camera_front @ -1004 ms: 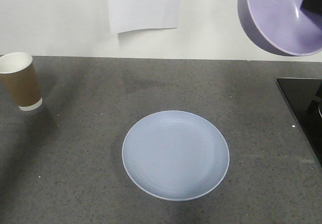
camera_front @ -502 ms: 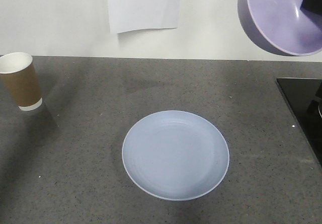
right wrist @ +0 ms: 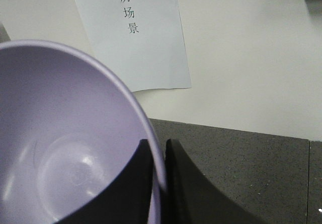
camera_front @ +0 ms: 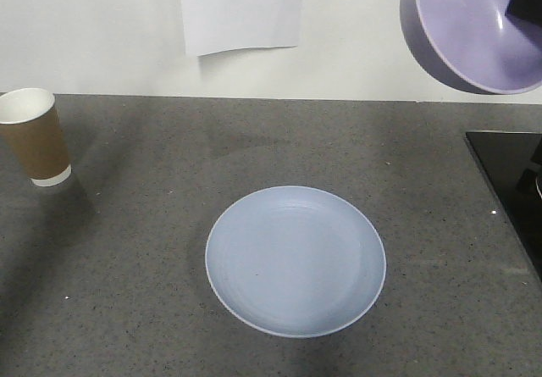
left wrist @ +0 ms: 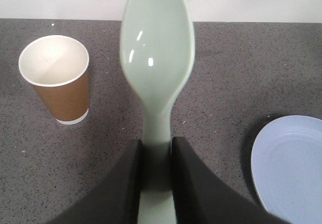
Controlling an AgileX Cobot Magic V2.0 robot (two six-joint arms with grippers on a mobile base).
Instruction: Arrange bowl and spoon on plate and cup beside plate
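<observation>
From the front we see the pale blue plate (camera_front: 295,260) lying mid-counter (camera_front: 144,224). The brown paper cup (camera_front: 35,136) stands upright well to its left, and the lavender bowl (camera_front: 474,30) hangs tilted at upper right.

At the left wrist, our left claw (left wrist: 156,148) is closed on the handle of the mint-green spoon (left wrist: 157,48).

At the right wrist, our right claw (right wrist: 158,144) pinches the bowl's rim. The wall sheet (right wrist: 136,43) legibly reads "房场景".
</observation>
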